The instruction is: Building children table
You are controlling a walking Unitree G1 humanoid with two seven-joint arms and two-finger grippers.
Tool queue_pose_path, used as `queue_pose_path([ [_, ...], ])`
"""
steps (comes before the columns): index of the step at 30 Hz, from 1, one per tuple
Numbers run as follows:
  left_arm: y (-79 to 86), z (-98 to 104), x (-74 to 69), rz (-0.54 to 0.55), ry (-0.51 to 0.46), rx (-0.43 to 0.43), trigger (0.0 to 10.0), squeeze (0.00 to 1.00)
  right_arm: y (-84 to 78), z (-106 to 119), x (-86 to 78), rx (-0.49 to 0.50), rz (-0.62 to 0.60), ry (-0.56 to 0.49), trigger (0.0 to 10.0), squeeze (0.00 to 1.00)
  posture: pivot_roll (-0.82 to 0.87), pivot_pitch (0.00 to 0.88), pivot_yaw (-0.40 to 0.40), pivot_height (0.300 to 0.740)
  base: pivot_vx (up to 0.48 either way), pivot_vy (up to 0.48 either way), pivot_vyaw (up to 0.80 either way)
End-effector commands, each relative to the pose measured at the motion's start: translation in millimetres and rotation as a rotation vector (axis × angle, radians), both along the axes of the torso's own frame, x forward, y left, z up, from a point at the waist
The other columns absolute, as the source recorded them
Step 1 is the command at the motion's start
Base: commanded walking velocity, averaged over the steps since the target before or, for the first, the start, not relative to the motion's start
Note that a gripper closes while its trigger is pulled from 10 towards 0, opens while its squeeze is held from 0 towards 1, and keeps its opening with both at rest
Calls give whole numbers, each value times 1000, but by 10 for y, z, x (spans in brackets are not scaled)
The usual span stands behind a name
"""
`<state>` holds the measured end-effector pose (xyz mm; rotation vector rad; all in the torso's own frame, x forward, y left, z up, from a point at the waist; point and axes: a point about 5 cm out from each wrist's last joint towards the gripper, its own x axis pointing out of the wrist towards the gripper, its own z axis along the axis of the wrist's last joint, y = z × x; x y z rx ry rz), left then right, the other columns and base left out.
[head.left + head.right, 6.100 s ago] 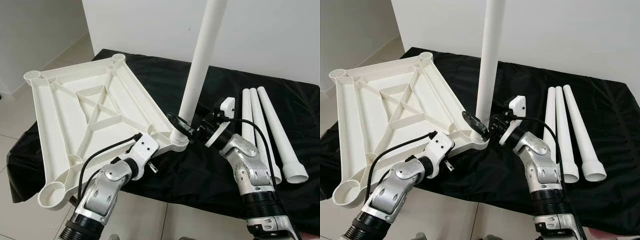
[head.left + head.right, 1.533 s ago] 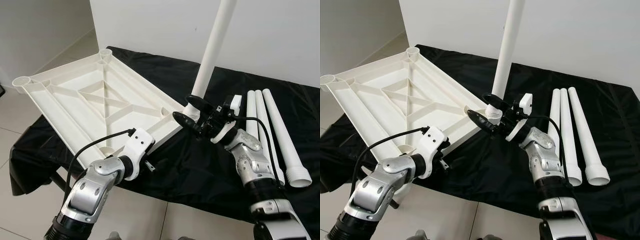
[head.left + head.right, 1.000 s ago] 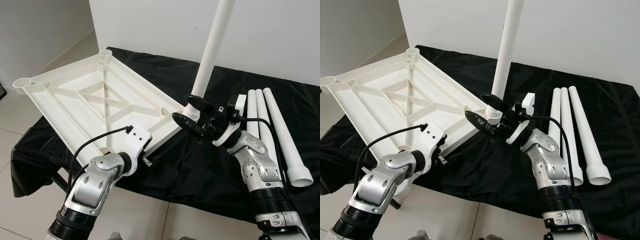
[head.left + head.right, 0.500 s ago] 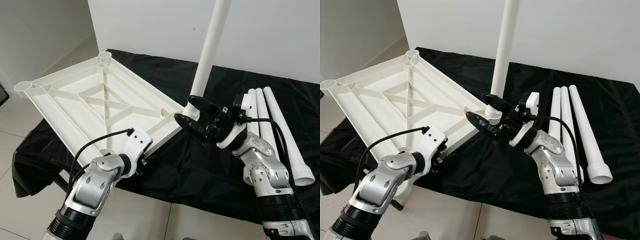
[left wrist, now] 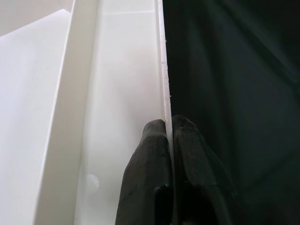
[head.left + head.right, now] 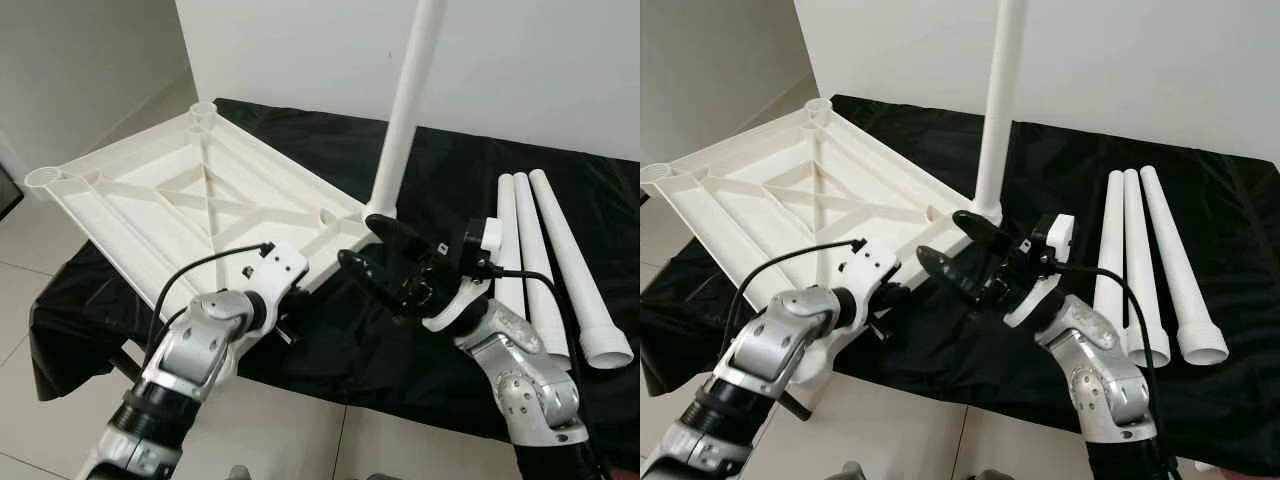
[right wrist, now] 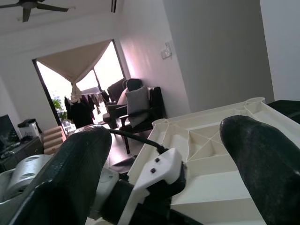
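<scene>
While the tabletop lies upside down on the black cloth, note that your left gripper is clamped on its near rim, fingers pressed together with the thin edge between them. One leg stands upright in the corner socket. Your right gripper is spread wide and empty, just beside that leg's base. Three legs lie side by side to the right.
</scene>
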<state>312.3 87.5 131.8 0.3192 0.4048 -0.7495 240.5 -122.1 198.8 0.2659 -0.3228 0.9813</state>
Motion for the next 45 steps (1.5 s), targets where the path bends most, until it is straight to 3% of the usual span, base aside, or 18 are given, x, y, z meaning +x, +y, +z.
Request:
queue_pose_path([
  [1, 60, 41, 106, 78, -56, 3, 0, 0, 16, 14, -31, -10, -10, -7, 10000, 0, -70, 50, 21, 740, 0, 0, 0],
  [8, 19, 112, 299, 83, -90, 4, 0, 0, 57, 3, -113, -5, -20, 12, 10000, 0, -96, 61, 33, 740, 0, 0, 0],
  [17, -127, 149, 409, 60, -103, -15, 0, 0, 86, 5, -158, -1, -39, 19, 10000, 0, -109, 67, 44, 740, 0, 0, 0],
  [23, -425, 328, 613, 87, -144, -105, 0, 0, 127, -1, -188, 5, -51, 28, 10000, 0, -119, 67, 53, 740, 0, 0, 0],
  [27, -470, 365, 643, 100, -147, -123, 0, 0, 133, -1, -190, 7, -53, 29, 10000, 0, -122, 65, 54, 740, 0, 0, 0],
  [30, -601, 527, 743, 155, -167, -199, 0, 0, 148, 9, -190, 13, -62, 30, 10000, 0, -129, 65, 52, 740, 0, 0, 0],
  [37, -725, 653, 776, 167, -182, -243, 0, 0, 157, 17, -180, 12, -66, 30, 10000, 0, -130, 67, 53, 740, 0, 0, 0],
  [41, -964, 676, 722, 114, -173, -253, 0, 0, 170, 14, -173, 12, -69, 32, 10000, 0, -130, 72, 61, 740, 0, 0, 0],
  [45, -1090, 633, 667, 76, -161, -244, 0, 0, 172, 9, -169, 12, -75, 33, 10000, 0, -131, 75, 67, 740, 0, 0, 0],
])
